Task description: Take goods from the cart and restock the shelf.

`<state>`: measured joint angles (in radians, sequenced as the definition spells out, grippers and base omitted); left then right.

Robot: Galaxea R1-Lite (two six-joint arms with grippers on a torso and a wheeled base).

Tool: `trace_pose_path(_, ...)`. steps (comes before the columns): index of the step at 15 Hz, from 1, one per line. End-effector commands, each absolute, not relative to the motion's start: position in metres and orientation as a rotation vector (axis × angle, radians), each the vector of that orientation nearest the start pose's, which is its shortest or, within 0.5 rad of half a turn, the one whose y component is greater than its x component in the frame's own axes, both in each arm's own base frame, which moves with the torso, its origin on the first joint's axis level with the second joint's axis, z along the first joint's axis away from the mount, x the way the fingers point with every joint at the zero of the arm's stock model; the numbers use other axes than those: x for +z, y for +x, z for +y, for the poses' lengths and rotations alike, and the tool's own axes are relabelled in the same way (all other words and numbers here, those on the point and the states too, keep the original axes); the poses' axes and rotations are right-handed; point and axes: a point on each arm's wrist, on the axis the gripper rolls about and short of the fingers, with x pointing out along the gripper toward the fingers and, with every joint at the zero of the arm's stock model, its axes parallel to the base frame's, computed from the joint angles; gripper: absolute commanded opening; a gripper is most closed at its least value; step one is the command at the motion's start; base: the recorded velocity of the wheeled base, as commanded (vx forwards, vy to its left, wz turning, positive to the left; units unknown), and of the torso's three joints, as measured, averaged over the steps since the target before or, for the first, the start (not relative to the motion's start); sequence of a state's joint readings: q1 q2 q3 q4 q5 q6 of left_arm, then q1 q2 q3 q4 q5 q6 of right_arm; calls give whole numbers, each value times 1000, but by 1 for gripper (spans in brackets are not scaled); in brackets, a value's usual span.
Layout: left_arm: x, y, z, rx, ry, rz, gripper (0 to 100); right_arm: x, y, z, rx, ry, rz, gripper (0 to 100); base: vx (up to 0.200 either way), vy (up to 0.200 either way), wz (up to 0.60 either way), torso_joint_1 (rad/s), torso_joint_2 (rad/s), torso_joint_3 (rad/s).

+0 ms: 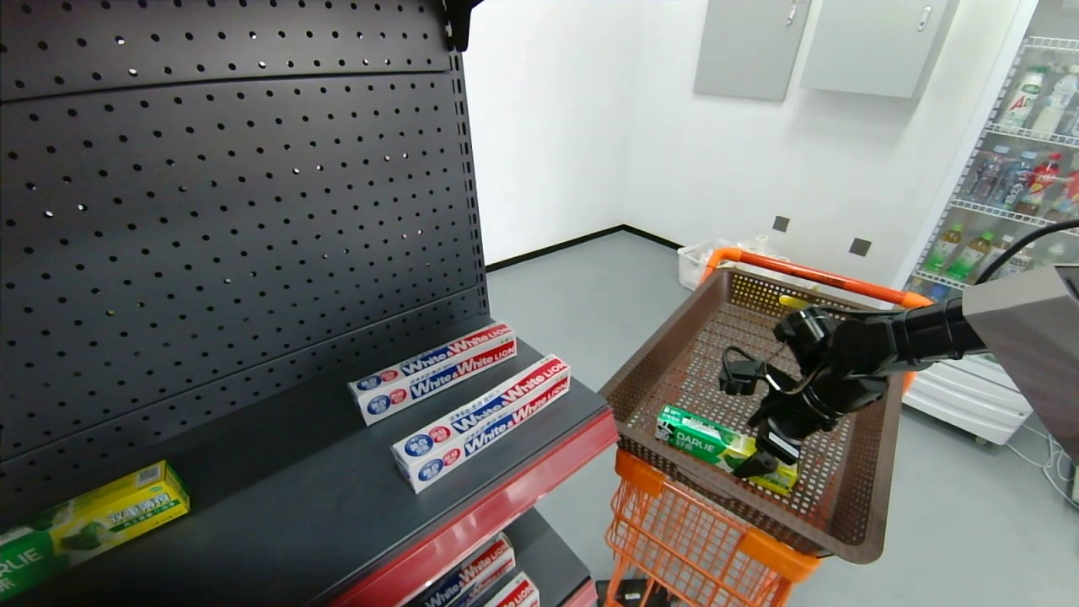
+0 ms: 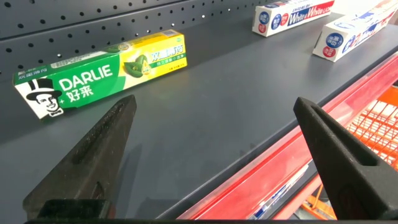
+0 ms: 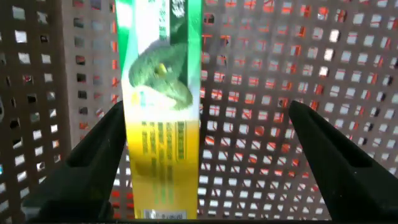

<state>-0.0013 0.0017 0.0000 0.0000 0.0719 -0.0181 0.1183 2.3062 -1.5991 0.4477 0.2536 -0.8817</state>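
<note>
Already on the far left of the shelf [image 1: 278,497] lies a green-and-yellow toothpaste box [image 1: 93,516], flat against the perforated back panel. The left gripper [image 2: 211,174] hangs just over the dark shelf deck in front of it, fingers spread wide with nothing between them. Further right on the same deck, two white toothpaste boxes [image 1: 434,371] lie at a slant, one behind the other and a little apart, the nearer one close to the red front edge.

Right of the shelf stands the orange cart [image 1: 691,548], carrying a brown perforated basket [image 1: 666,333]. On the basket floor lies the green carton [image 1: 704,437], the item to restock. The right gripper [image 3: 211,168] is down over its yellow end, fingers spread. The carton sits between them, hard by one finger and well clear of the other.

The risk lies in that off-centre placing. If the fingers close now, I judge the near finger would meet the carton first and shove or twist it across the mesh before the far one arrives. A hold so near one end could also let the long carton droop or swing on the lift and knock the basket wall. The fingertips could catch in the floor's holes too.

The carton is long, slim and glossy, green fading to yellow with a leaf picture. It looks light and easily dented.
</note>
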Motion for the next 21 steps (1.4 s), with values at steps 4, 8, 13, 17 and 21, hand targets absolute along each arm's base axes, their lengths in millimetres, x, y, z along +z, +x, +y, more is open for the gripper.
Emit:
trace_pose_path(4, 76, -23, 2, 71, -18, 1, 100, 63, 423, 64, 825, -707, 948, 100, 0, 0, 0, 0, 0, 0)
trace_pose_path(8, 76, -23, 2, 71, -18, 1, 100, 61, 423, 66, 816, -718, 954, 0, 0, 0, 0, 0, 0, 0)
trace_pose_path(13, 76, -23, 2, 71, -18, 1, 100, 72, 420, 66, 801, -732, 937, 0, 0, 0, 0, 0, 0, 0)
trace_pose_path(17, 76, -23, 2, 71, -18, 1, 100, 105, 408, 64, 746, -732, 894, 0, 0, 0, 0, 0, 0, 0)
trace_pose_path(21, 76, -23, 2, 71, -18, 1, 100, 142, 378, 70, 705, -681, 859, 0, 0, 0, 0, 0, 0, 0)
